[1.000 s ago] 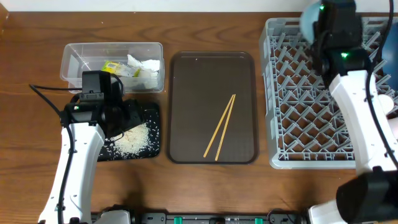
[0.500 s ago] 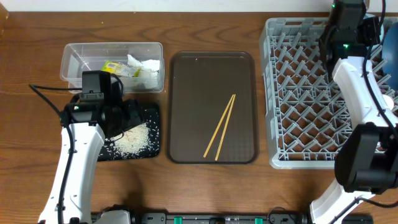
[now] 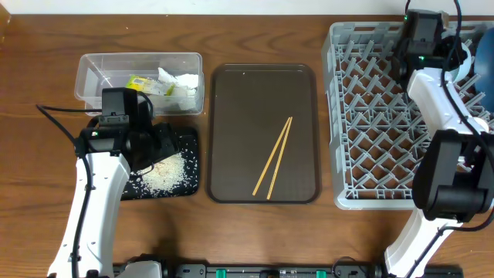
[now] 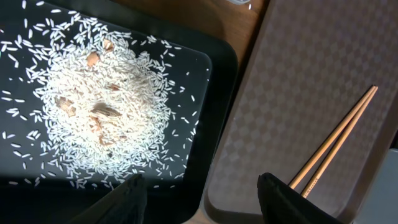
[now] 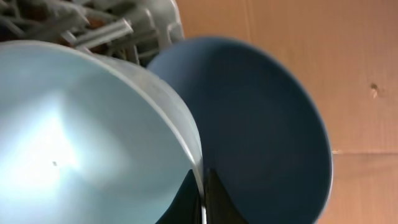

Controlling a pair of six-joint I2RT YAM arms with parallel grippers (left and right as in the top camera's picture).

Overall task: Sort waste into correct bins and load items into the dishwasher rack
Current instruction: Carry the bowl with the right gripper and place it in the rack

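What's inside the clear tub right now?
A yellow-green wrapper and a crumpled white napkin lie in the tub, toward its right half. The left arm covers part of the near edge, so anything there is hidden.

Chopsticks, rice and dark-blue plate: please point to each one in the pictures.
chopsticks (image 3: 272, 155), overhead view, middle of one stick.
rice (image 4: 106, 112), left wrist view, centre of the heap.
dark-blue plate (image 5: 261, 124), right wrist view, its inner face.
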